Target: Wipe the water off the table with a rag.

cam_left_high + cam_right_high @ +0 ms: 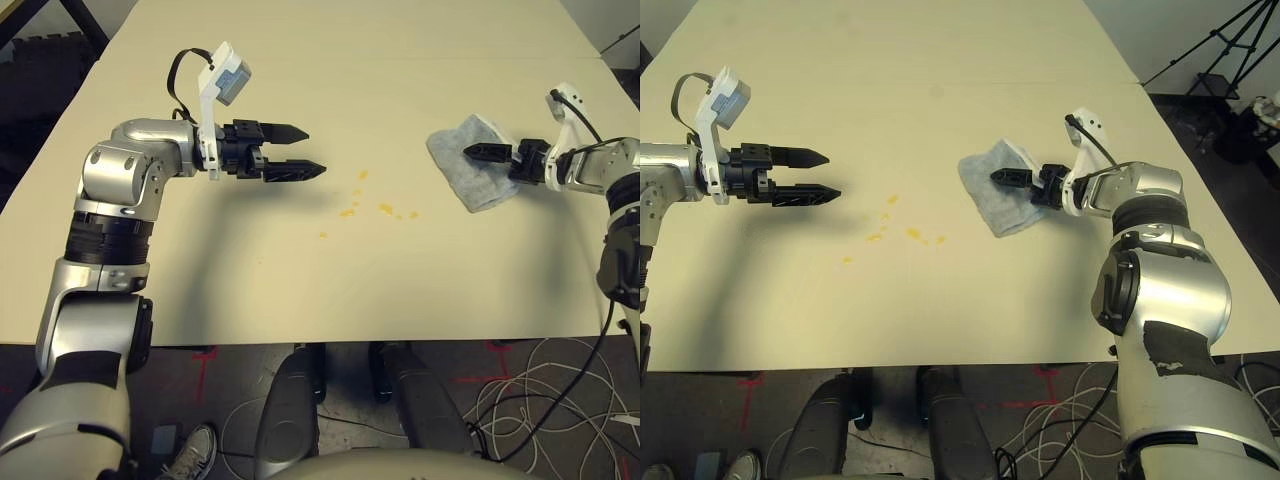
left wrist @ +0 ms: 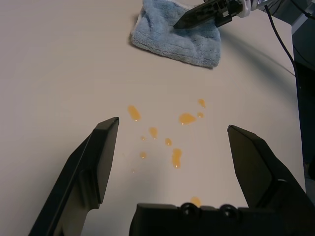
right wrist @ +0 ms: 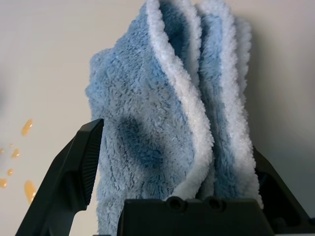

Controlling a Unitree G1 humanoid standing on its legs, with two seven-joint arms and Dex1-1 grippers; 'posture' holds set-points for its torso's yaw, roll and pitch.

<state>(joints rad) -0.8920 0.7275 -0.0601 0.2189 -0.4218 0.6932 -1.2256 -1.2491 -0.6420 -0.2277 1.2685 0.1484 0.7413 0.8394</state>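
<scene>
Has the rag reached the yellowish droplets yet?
No: in the left wrist view the rag lies apart from the water, with bare table between them.

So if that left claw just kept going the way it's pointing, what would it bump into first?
Probably the water: the open left gripper hovers aimed slightly downward at those amber drops on the table. The rag lies farther along, under the right gripper. Depth is hard to judge.
</scene>
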